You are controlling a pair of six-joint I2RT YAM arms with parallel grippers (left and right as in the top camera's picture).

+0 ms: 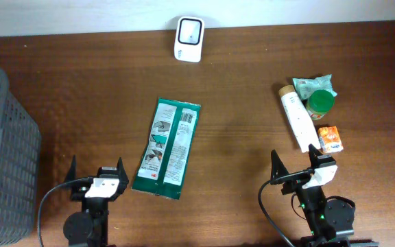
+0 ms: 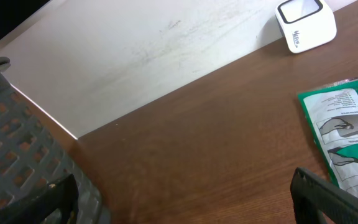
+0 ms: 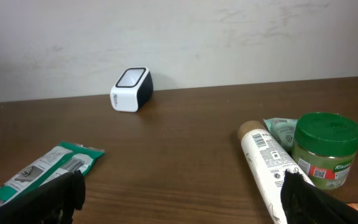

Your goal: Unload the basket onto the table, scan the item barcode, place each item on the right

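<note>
Roughly front-to-back, green pkt [image 1: 166,148] flat, far end tilted twd scanner [image 1: 188,39]

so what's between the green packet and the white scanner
Nothing, just bare brown wooden table between the flat green plastic packet and the small white box-shaped scanner, clearest in the overhead view.
</note>
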